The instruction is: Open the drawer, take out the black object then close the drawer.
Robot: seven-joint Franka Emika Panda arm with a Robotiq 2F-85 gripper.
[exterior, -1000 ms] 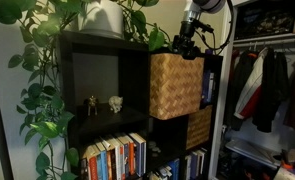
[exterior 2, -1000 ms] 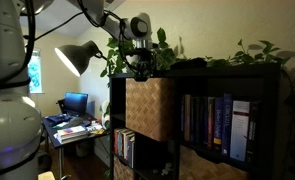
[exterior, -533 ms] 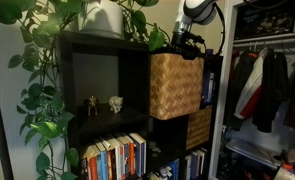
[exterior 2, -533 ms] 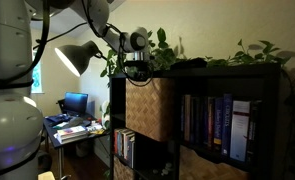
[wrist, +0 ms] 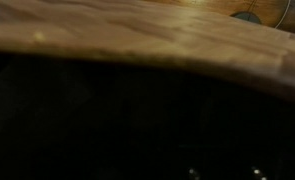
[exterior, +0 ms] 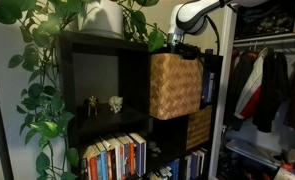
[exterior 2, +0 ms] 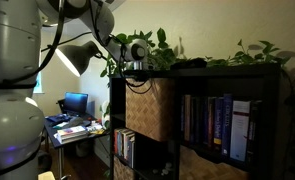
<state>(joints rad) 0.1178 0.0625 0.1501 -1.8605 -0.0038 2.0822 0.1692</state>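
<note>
Three views, none gives much on the claw. Wrist view is mostly black, with a blurred tan strip [wrist: 137, 35] across the top; it may be wicker, can't confirm. No fingers show there.

In both exterior views the claw [exterior: 184, 50] [exterior 2: 137, 72] is a small dark blob right at the top rim of the drawer [exterior: 175, 85] [exterior 2: 150, 108]. The jaws are apart; can't tell whether they actually touch the rim. Nothing visibly held.

The drawer is the light tan wicker bin in the upper middle cubby of the black shelf [exterior: 102, 70]. Its front sticks out past the shelf face and its side wall shows. Its inside is hidden from every camera.

A darker basket [exterior: 198, 127] sits in the cubby below and to the right, partly cut off by the bin's shadow. Two small figurines [exterior: 103, 103] stand in the open cubby left of the bin, too small to identify. Books [exterior: 115, 157] fill the bottom row, and pothos vines [exterior: 37, 100] cover the shelf's left edge.
</note>
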